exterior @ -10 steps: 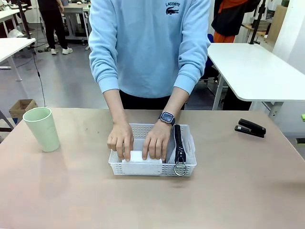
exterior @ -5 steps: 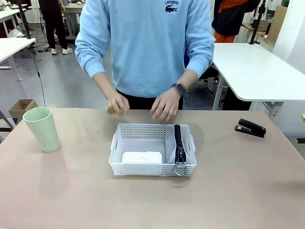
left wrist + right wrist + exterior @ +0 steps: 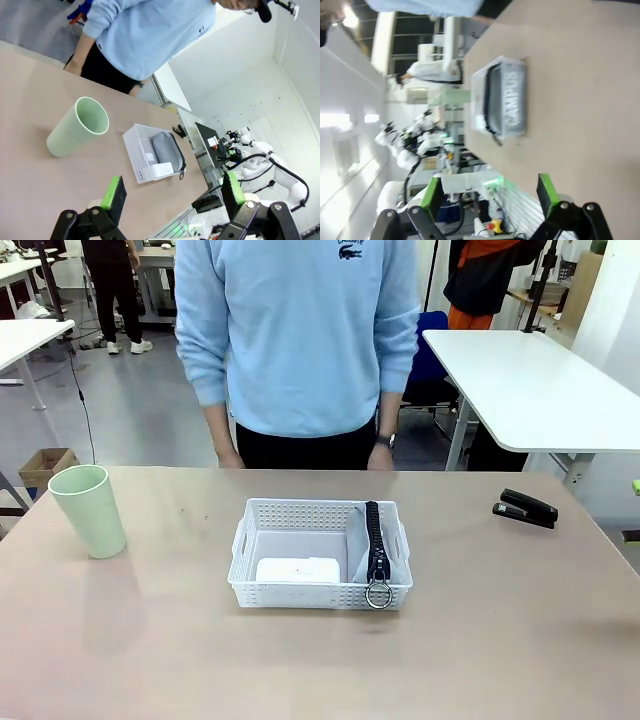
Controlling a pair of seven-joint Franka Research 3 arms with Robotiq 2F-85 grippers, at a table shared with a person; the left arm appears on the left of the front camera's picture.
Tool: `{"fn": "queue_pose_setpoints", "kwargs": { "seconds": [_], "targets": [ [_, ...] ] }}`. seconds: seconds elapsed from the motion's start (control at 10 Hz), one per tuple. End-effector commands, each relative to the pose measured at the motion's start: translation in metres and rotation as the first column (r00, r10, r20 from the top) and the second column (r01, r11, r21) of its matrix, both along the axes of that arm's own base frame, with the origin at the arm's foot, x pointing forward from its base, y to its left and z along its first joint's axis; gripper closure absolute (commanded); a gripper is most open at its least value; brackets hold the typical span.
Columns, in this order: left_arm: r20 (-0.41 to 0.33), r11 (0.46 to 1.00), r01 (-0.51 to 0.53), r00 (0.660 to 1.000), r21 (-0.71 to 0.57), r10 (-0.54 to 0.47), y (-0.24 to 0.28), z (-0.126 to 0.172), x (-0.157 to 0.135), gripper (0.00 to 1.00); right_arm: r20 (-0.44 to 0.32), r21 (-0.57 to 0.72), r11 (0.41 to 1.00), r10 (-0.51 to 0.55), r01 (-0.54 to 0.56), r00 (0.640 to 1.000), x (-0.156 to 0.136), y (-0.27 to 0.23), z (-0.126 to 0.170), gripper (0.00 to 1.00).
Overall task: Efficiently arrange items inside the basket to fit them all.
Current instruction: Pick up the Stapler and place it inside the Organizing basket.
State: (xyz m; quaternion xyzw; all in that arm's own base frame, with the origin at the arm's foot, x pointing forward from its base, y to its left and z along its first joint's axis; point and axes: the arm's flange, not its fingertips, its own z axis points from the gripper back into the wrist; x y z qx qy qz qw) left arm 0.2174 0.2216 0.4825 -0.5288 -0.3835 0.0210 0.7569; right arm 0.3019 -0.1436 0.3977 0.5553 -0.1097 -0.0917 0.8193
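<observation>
w/ left gripper & right gripper both open, cup left of basket is prob best placed in basket's far-left gap.

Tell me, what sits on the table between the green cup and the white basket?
Nothing: in the front view, the table between the pale green cup and the basket is bare.

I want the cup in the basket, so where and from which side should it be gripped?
Probably the rim, from straight above: the pale green cup stands upright, mouth open upward, on the robot's left with nothing close by, so one wall can be pinched.
</observation>
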Motion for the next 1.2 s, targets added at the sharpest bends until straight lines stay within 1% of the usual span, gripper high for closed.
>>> {"fn": "queue_pose_setpoints", "kwargs": {
  "seconds": [0.0, 0.1, 0.2, 0.3, 0.4, 0.5, 0.6, 0.7, 0.8, 0.9, 1.0, 1.1],
  "targets": [
    [0.027, 1.0, 0.002, 1.0, -0.006, -0.002, -0.001, 0.002, 0.0, 0.0, -0.102, -0.274, 0.961, -0.063, 0.032, 0.993, 0.019, 0.034, 0.029, 0.0],
    [0.027, 1.0, 0.002, 1.0, -0.006, -0.002, -0.001, 0.002, 0.0, 0.0, -0.146, -0.382, 0.924, -0.077, 0.016, 0.986, 0.038, 0.05, 0.041, 0.0],
    [0.027, 1.0, 0.002, 1.0, -0.006, -0.002, -0.001, 0.002, 0.0, 0.0, -0.178, -0.517, 0.855, -0.144, 0.032, 0.973, 0.058, 0.066, 0.048, 0.0],
    [0.027, 1.0, 0.002, 1.0, -0.006, -0.002, -0.001, 0.002, 0.0, 0.0, -0.178, -0.62, 0.783, -0.2, 0.049, 0.964, 0.076, 0.08, 0.054, 0.0],
    [0.027, 1.0, 0.002, 1.0, -0.006, -0.002, -0.001, 0.002, 0.0, 0.0, -0.141, -0.698, 0.714, -0.214, 0.057, 0.967, 0.093, 0.093, 0.059, 0.0],
    [0.027, 1.0, 0.002, 1.0, -0.006, -0.002, -0.001, 0.002, 0.0, 0.0, -0.111, -0.745, 0.665, -0.189, 0.043, 0.976, 0.112, 0.103, 0.064, 0.0],
    [0.027, 1.0, 0.002, 1.0, -0.006, -0.002, -0.001, 0.002, 0.0, 0.0, -0.048, -0.817, 0.57, -0.215, 0.086, 0.975, 0.134, 0.112, 0.068, 0.0],
    [0.027, 1.0, 0.002, 1.0, -0.006, -0.002, -0.001, 0.002, 0.0, 0.0, -0.028, -0.843, 0.533, -0.181, 0.074, 0.983, 0.157, 0.113, 0.068, 0.0],
    [0.027, 1.0, 0.002, 1.0, -0.006, -0.002, -0.001, 0.002, 0.0, 0.0, -0.024, -0.875, 0.482, -0.146, 0.05, 0.989, 0.188, 0.107, 0.059, 0.0],
    [0.027, 1.0, 0.002, 1.0, -0.006, -0.002, -0.001, 0.002, 0.0, 0.0, -0.004, -0.895, 0.443, -0.116, 0.049, 0.993, 0.206, 0.102, 0.05, 0.0],
    [0.027, 1.0, 0.002, 1.0, -0.006, -0.002, -0.001, 0.002, 0.0, 0.0, -0.001, -0.894, 0.449, -0.009, 0.003, 1.0, 0.229, 0.1, 0.035, 0.0],
    [0.027, 1.0, 0.002, 1.0, -0.006, -0.002, -0.001, 0.002, 0.0, 0.0, -0.028, -0.901, 0.432, 0.037, -0.041, 0.999, 0.244, 0.101, 0.022, 0.0]
  ]
}}
